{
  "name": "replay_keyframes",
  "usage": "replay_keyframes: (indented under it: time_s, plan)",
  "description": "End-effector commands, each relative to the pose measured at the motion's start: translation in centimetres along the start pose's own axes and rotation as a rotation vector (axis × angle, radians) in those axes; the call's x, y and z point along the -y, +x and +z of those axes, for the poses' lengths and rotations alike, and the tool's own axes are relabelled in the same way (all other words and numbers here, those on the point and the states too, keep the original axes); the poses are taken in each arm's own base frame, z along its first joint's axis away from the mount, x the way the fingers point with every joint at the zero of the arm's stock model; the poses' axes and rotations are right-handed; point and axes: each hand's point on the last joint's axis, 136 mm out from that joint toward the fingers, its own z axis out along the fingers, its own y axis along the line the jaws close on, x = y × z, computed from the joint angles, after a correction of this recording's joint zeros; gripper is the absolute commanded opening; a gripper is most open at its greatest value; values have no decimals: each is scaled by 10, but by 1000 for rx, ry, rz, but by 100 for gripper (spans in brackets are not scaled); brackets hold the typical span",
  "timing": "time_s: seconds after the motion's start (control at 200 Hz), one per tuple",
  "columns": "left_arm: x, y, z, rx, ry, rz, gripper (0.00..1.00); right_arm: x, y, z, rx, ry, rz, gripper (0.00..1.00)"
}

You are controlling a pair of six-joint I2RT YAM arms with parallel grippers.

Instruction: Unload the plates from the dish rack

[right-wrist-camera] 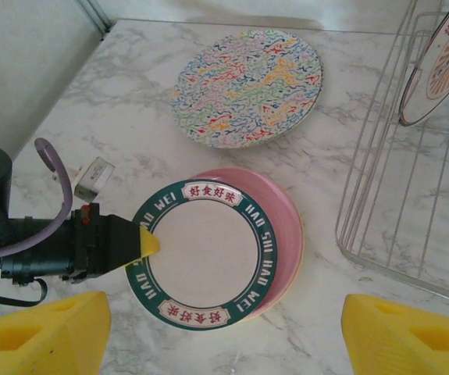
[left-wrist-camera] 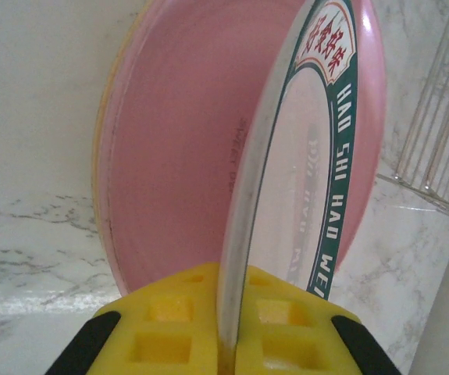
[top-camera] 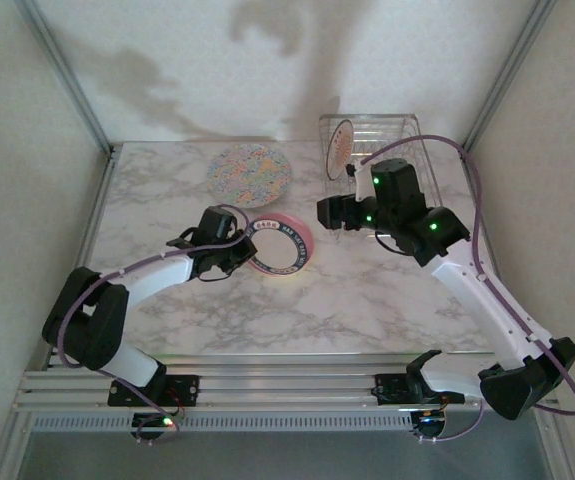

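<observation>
Left gripper (left-wrist-camera: 229, 344) clamps green-rimmed plate (left-wrist-camera: 298, 203) edge atop pink plate (left-wrist-camera: 177, 156)

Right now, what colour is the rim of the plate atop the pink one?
Dark green rim with white lettering; clearest from right wrist.

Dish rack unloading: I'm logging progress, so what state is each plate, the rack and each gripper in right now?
speckled plate: flat on the table.
pink plate: lying flat, partly covered.
green-rimmed plate: over the pink plate, rim clamped.
dish rack: holds one visible plate.
red-rimmed plate: standing on edge in the dish rack.
left gripper: shut on the green-rimmed plate.
right gripper: open, empty.
</observation>
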Motion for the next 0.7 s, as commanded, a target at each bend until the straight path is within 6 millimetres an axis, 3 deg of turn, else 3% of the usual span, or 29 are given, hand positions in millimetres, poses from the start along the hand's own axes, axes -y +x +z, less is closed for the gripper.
replay_keyframes:
  time_s: [0.0, 0.581, 0.696]
  plan:
    - [22, -18, 0, 51, 69, -1, 0, -1, -4, 0, -1, 23, -49, 78]
    - [16, -16, 20, -3, 52, 1, 0, -7, -3, 9, -19, 9, -45, 78]
    - [15, -15, 22, -15, 37, 13, 6, -6, -3, 9, -19, 12, -41, 79]
